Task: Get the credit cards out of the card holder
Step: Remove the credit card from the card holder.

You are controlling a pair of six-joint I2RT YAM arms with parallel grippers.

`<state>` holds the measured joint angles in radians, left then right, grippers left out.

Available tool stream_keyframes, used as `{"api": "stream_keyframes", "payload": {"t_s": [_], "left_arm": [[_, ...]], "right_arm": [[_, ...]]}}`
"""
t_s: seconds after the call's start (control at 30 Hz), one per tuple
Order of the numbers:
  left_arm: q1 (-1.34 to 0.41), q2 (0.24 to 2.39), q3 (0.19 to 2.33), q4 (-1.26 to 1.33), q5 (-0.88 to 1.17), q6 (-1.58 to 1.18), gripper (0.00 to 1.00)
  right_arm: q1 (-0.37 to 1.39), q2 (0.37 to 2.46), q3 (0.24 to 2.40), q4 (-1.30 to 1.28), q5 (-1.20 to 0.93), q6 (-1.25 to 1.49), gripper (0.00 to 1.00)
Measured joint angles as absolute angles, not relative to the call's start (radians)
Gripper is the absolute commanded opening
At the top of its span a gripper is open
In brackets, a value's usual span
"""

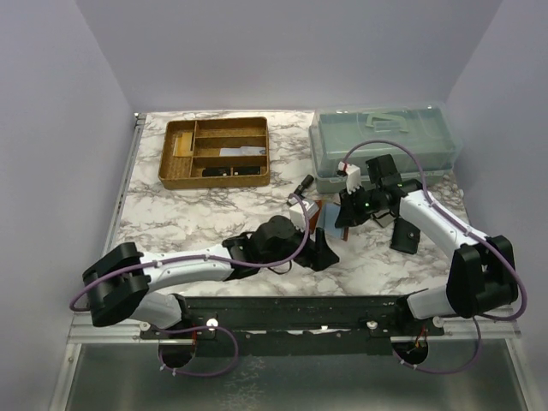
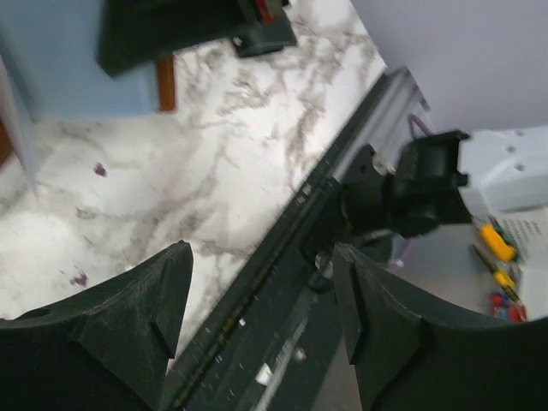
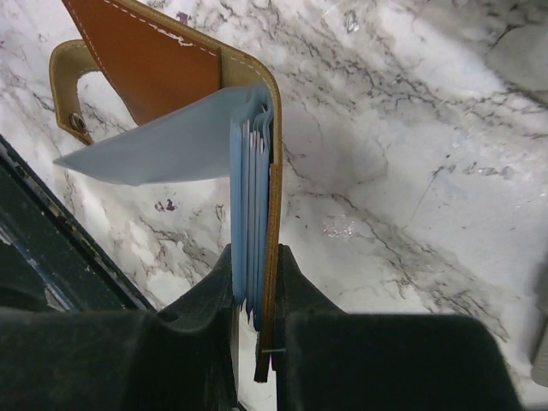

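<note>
My right gripper point(image 3: 255, 253) is shut on the card holder point(image 3: 154, 60), a reddish-brown leather folder. It pinches one cover together with several light-blue inner sleeves point(image 3: 248, 171) and holds the holder open above the marble table. One blue sleeve point(image 3: 145, 150) fans out to the left. No tan card shows, and I cannot tell a blue card from the sleeves. In the top view the holder point(image 1: 329, 214) hangs from the right gripper point(image 1: 347, 218) at table centre. My left gripper point(image 1: 322, 251) sits just in front of it, open and empty point(image 2: 261, 253), with the blue sleeve point(image 2: 68, 68) beyond it.
A gold-brown divided tray point(image 1: 216, 152) stands at the back left. A clear lidded plastic box point(image 1: 381, 141) stands at the back right. A small black pouch point(image 1: 404, 235) lies under the right arm. The dark rail point(image 2: 282, 282) runs along the table's near edge.
</note>
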<state>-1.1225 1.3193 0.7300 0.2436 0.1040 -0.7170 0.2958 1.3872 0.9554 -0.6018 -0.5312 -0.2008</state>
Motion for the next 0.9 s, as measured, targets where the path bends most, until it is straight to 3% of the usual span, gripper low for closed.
{"api": "stream_keyframes", "payload": {"t_s": [0.47, 0.8, 0.9], "left_arm": [[-1.108, 1.554, 0.727, 0.537, -0.099, -0.654, 0.72], [-1.056, 1.715, 0.719, 0.632, -0.104, -0.649, 0.73], [-1.053, 1.744, 0.715, 0.652, -0.103, -0.647, 0.73]], "right_arm": [[0.296, 1.510, 0.953, -0.619, -0.595, -0.187, 0.10], [0.296, 1.534, 0.953, -0.619, -0.640, -0.191, 0.35], [0.296, 1.544, 0.955, -0.620, -0.664, -0.193, 0.39]]}}
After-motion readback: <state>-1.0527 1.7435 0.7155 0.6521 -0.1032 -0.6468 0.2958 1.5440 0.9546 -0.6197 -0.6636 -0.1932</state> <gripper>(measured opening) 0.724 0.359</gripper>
